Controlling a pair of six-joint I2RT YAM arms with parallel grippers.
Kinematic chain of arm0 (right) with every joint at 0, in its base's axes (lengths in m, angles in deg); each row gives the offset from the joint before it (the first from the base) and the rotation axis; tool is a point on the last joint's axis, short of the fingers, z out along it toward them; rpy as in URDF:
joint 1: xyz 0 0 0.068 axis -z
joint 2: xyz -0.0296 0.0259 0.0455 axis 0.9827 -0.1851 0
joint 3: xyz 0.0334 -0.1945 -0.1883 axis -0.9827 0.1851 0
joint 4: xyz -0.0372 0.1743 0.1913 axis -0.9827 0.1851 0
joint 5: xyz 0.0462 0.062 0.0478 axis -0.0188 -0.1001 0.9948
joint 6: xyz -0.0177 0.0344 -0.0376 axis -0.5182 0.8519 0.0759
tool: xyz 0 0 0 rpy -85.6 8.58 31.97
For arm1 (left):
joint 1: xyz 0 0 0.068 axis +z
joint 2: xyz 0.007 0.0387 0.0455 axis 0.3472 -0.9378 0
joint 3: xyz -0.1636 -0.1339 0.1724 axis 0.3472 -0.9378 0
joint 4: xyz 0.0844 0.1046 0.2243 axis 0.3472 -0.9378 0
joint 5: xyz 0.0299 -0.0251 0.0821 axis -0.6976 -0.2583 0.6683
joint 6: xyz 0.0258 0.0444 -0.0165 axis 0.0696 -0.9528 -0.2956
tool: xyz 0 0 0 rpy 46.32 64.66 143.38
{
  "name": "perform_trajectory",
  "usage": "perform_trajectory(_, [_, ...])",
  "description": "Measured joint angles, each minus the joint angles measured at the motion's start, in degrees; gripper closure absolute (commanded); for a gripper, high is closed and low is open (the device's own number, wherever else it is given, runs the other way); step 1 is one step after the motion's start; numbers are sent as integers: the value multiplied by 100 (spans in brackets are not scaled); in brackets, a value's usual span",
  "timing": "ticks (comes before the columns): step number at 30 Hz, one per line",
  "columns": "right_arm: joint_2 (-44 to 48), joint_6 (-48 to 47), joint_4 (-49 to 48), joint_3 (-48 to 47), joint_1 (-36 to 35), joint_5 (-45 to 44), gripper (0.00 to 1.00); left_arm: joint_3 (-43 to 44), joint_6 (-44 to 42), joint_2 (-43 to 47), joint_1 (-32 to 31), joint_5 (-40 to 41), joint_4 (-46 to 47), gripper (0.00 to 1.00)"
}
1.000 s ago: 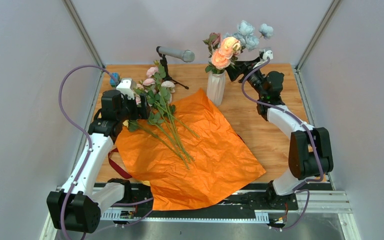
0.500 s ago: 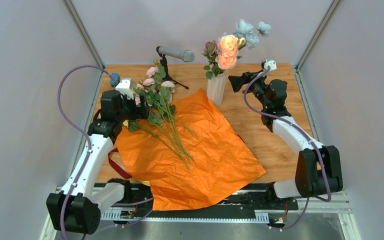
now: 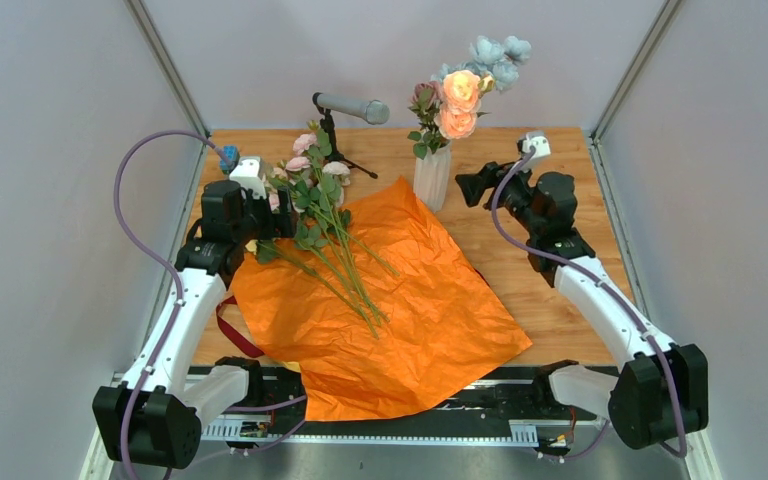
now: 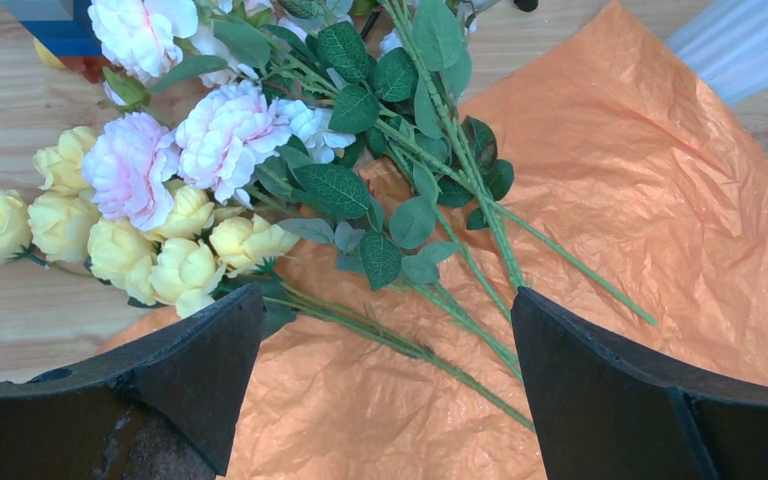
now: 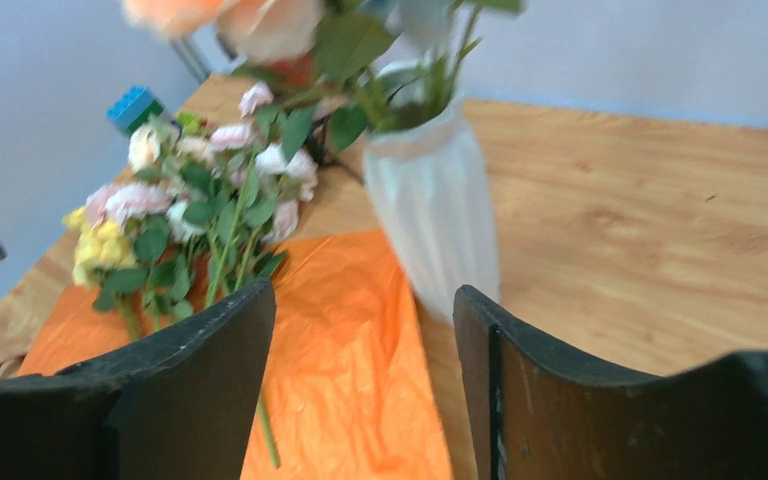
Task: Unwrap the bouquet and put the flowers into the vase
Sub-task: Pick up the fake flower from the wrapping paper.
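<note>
So: paper (image 3: 430, 310) open, some flowers (image 3: 457, 95) in vase (image 3: 431, 178). Left gripper (image 4: 385, 300) gapes over loose stems (image 4: 505, 262) (empty); right gripper (image 5: 362, 300) parted, empty. Next: pinch stems low.

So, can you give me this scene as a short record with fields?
vase: upright at the paper's far corner, holds peach and blue flowers
paper: orange sheet, spread flat
loose flowers: pink and yellow roses lying on the paper's left side
ribbon: dark red, by paper's left edge
left gripper: open, above the loose flowers
right gripper: open, empty, near the vase
</note>
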Motion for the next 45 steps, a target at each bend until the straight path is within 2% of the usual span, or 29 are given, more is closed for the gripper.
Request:
perform_trajectory(6, [68, 4, 540, 168, -1226, -391, 43, 0, 0, 0, 0, 37, 0, 0])
perform_trajectory(10, [-168, 101, 553, 212, -2227, -721, 43, 0, 2, 0, 0, 48, -2, 0])
perform_trajectory(16, [-1672, 363, 813, -503, -3519, -1547, 53, 0, 2, 0, 0, 57, -2, 0])
perform_trajectory(19, [-2382, 538, 1012, -990, -3821, -1731, 56, 0, 2, 2, 0, 57, -4, 0])
perform_trajectory(26, [-3807, 962, 1416, -2166, -3989, -1733, 63, 0, 4, 4, 0, 57, -2, 0])
perform_trajectory(32, [-4636, 1047, 1749, -2820, -3987, -1683, 68, 0, 4, 4, 0, 55, -2, 0])
perform_trajectory(45, [-5023, 994, 2170, -3340, -3987, -2048, 69, 0, 4, 4, 0, 57, -2, 0])
